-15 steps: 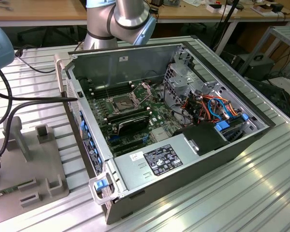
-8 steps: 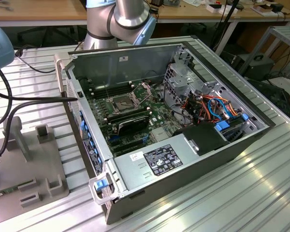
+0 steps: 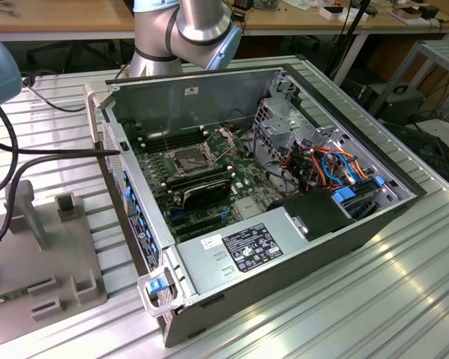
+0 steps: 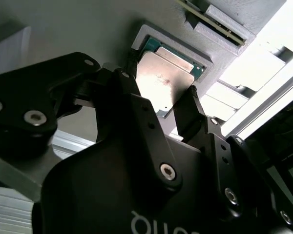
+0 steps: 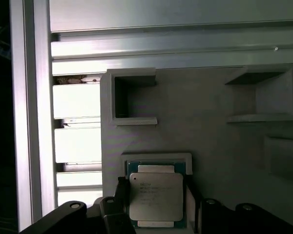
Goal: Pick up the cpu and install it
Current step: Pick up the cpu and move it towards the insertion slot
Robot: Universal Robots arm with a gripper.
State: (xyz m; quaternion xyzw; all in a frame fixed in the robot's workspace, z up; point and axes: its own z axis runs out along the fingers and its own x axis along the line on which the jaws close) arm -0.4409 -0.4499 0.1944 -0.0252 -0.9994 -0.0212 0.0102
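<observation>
The cpu (image 5: 156, 200) is a small square chip with a grey metal face on a green edge. It lies in a shallow recess of a grey holder plate (image 5: 210, 131). In both wrist views my gripper (image 5: 157, 190) sits right over it, one black finger against each of two opposite edges, shut on it. The second wrist view shows the cpu (image 4: 163, 85) between the gripper (image 4: 161, 82) fingers, still level with its recess. Across the table in the exterior view, the green board's metal-framed socket (image 3: 191, 158) stands with its frame swung open inside the computer case (image 3: 284, 187).
The grey holder plate (image 3: 52, 262) with raised blocks lies at the exterior view's left on the ribbed metal table (image 3: 374, 299). Black memory sticks (image 3: 202, 187), a power supply (image 3: 239, 250) and cable bundles (image 3: 322, 164) crowd the case. Black cables (image 3: 15, 149) run over the table's left side.
</observation>
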